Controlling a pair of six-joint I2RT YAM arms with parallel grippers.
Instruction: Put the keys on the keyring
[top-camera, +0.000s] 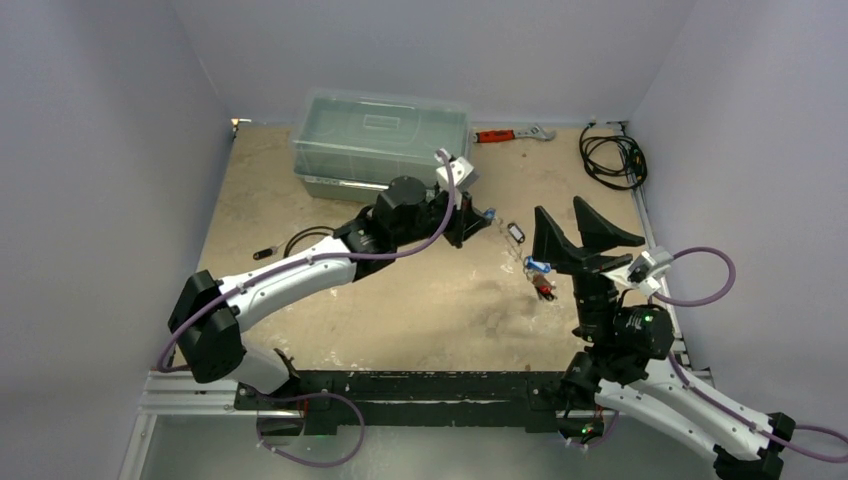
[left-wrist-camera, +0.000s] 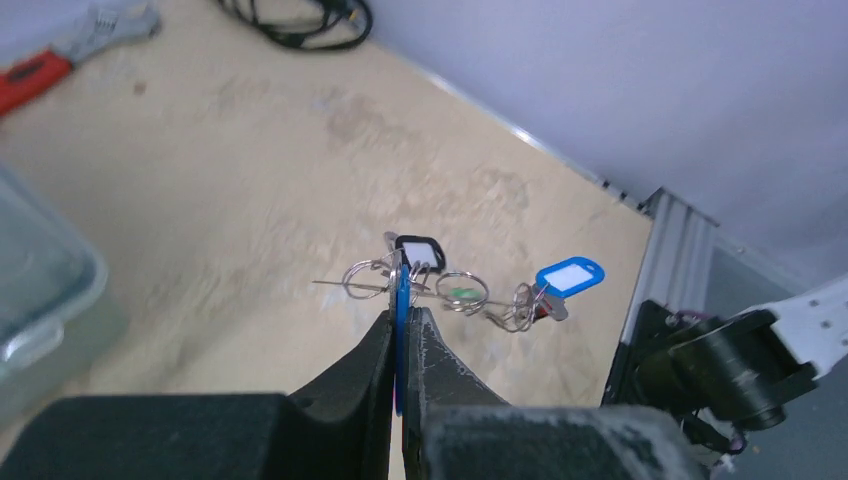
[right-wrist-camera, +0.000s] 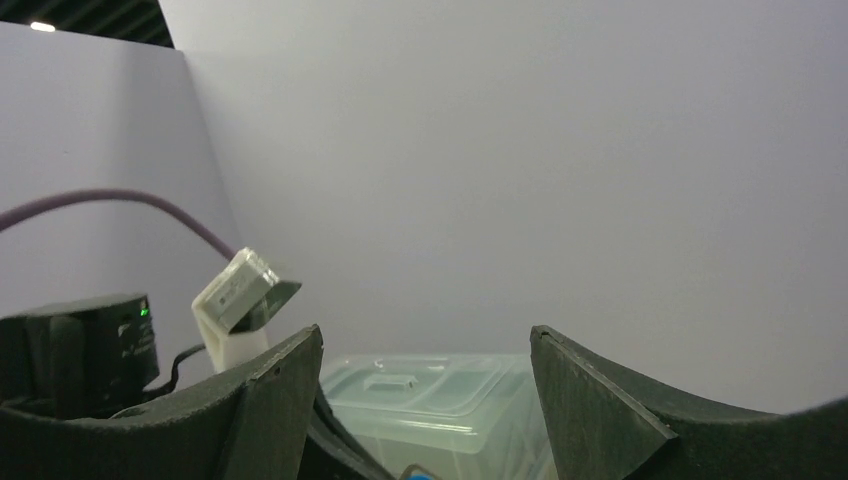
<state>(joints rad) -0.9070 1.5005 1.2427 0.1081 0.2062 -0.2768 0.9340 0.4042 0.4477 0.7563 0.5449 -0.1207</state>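
The left hand (left-wrist-camera: 402, 315) is closed, its two dark fingers pinched flat against a blue tag (left-wrist-camera: 400, 290) that stands on edge between them, only its thin rim showing. Right at the fingertips, a thin wire ring (left-wrist-camera: 365, 280) hangs off that tag. Just beyond hang the other keys (left-wrist-camera: 470, 290), strung out in a loose line above the sandy counter (left-wrist-camera: 250, 200). First is one with a black-framed white tag (left-wrist-camera: 418, 248), then a wire ring with a touch of green. Farthest out is a blue-framed white tag (left-wrist-camera: 570, 275) with a bit of red beside it.

From above, the left hand (top-camera: 472, 218) reaches over mid-counter, and the key line runs from it toward the right hand (top-camera: 585, 235). The right hand is open wide and lifted off the counter, its fingers (right-wrist-camera: 270, 390) tilted up toward the back wall; the last keys hang close beside it, untouched.

Behind the left arm sits a clear plastic box (top-camera: 380, 140). An orange-handled wrench (top-camera: 510, 133) and a coil of black cable (top-camera: 610, 155) lie along the far edge, well apart from the keys.
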